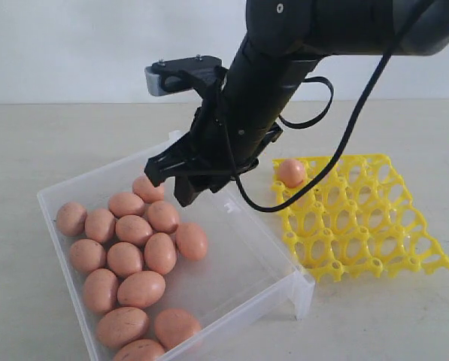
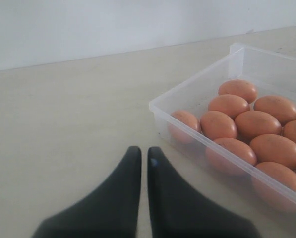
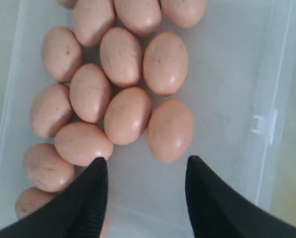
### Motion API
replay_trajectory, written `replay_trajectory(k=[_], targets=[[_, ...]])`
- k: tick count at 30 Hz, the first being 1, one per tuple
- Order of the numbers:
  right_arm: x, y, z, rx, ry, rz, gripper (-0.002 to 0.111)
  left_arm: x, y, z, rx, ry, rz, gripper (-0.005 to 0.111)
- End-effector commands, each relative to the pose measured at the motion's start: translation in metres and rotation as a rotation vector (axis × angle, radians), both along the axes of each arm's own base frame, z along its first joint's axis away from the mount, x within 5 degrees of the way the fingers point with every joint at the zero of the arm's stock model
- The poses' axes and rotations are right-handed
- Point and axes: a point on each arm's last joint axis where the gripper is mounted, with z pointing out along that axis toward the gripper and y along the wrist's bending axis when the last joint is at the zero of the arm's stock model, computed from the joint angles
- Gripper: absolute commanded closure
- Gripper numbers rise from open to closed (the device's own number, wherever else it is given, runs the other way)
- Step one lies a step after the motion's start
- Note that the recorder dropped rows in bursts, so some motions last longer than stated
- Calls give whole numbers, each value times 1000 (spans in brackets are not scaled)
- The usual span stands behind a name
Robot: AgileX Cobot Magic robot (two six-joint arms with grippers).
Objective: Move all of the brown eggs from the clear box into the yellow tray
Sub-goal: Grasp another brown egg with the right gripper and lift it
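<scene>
Several brown eggs [image 1: 134, 229] lie clustered toward the left side of the clear box [image 1: 247, 301]. One more brown egg [image 1: 291, 172] sits in a far corner cup of the yellow tray [image 1: 374, 226], to the right of the box. My right gripper [image 1: 175, 184] reaches across and hangs over the box's far side, open and empty. In the right wrist view the right gripper [image 3: 146, 161] frames bare box floor, just short of the nearest egg [image 3: 170, 130]. My left gripper [image 2: 144, 151] is shut and empty over the table, beside the box's corner [image 2: 160, 106].
A small clip tab [image 3: 264, 124] sits on the box rim nearest the tray. A black cable [image 1: 344, 143] loops from the right arm down in front of the tray's far-left cups. The strip along the right side of the box floor [image 1: 232, 256] holds no eggs.
</scene>
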Motion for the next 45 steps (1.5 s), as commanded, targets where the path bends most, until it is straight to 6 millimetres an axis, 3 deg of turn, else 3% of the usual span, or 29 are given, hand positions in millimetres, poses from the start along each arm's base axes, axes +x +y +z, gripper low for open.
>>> replay_trajectory(k=[1, 5, 10, 21, 26, 29, 31, 32, 33, 37, 41, 45], targets=[[12, 6, -14, 44, -15, -36, 65, 0, 0, -1, -6, -4, -6, 103], [18, 9, -46, 0, 64, -38, 65, 0, 0, -1, -6, -4, -6, 103], [25, 13, -72, -18, 82, -54, 65, 0, 0, -1, -6, -4, -6, 103], [34, 17, -108, -36, 95, -80, 65, 0, 0, -1, -6, -4, -6, 103], [35, 17, -112, -39, 96, -81, 66, 0, 0, -1, -6, -4, -6, 103], [34, 17, -112, -42, 104, -78, 79, 0, 0, -1, -6, -4, -6, 103], [33, 16, -112, -47, 115, -75, 95, 0, 0, -1, -6, -4, -6, 103], [32, 16, -112, -55, 125, -61, 109, 0, 0, -1, -6, -4, -6, 103], [31, 16, -113, -60, 131, -52, 108, 0, 0, -1, -6, -4, -6, 103], [28, 15, -98, -45, 120, -39, 108, 0, 0, -1, -6, -4, -6, 103], [25, 9, -40, 121, -109, -138, 108, 0, 0, -1, -6, -4, -6, 103], [-8, -22, -9, 213, -349, -235, 108, 0, 0, -1, -6, -4, -6, 103]])
